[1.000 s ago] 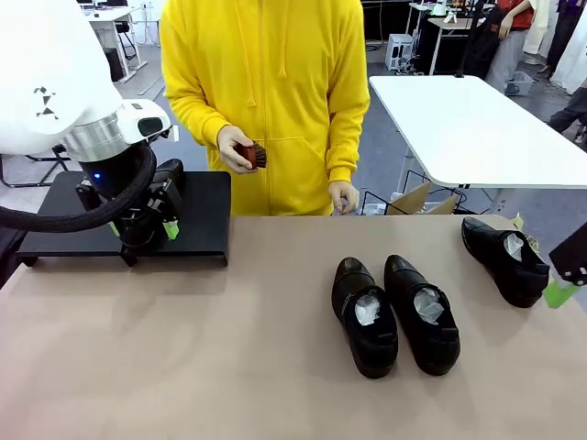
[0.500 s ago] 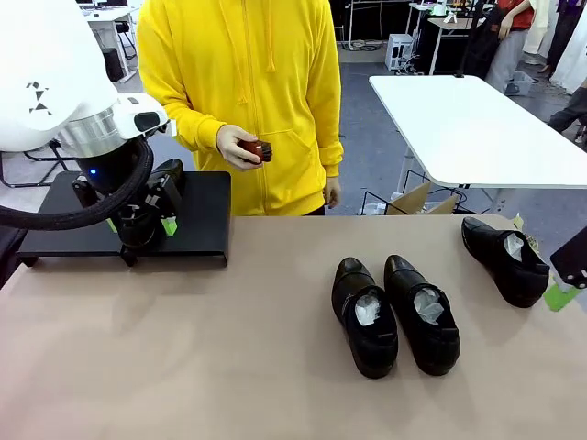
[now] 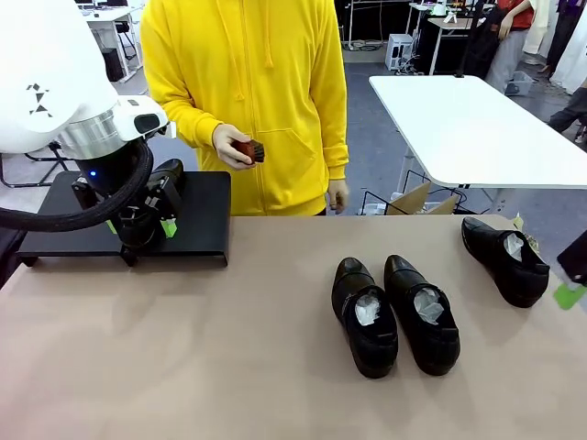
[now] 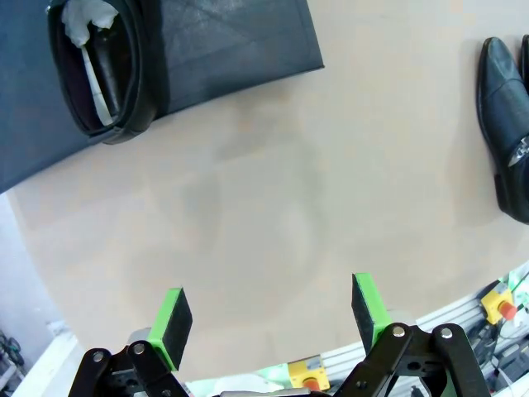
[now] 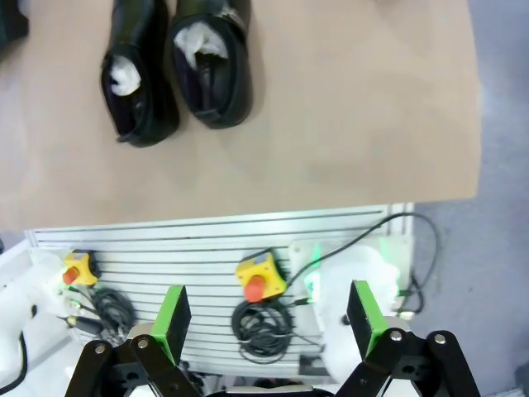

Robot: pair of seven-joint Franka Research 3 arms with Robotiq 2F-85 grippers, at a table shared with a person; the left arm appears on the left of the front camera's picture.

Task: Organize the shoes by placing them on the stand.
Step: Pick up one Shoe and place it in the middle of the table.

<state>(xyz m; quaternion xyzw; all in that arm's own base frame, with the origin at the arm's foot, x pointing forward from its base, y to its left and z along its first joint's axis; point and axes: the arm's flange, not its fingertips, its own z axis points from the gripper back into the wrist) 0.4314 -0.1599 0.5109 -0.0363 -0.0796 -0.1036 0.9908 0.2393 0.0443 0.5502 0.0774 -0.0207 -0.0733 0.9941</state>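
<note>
Judging from the layout, one shoe is placed and three remain. The placed shoe [image 4: 103,70], glossy black with white paper stuffing, lies on the stand [image 4: 231,41] beyond the left gripper [image 4: 269,310], whose jaws stand apart and empty. The pair [image 5: 140,99] lies on the table [image 3: 183,348] ahead of the right gripper [image 5: 269,318], likewise wide and empty. The single shoe [image 3: 504,259] lies near it.

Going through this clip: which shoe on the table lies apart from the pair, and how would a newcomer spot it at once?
Start at the tan table and go to its far right corner, in front of the white table. The lone shoe lies there, black and glossy with white paper inside. It lies alone and at a slant, while the other two shoes lie side by side mid-table.
</note>
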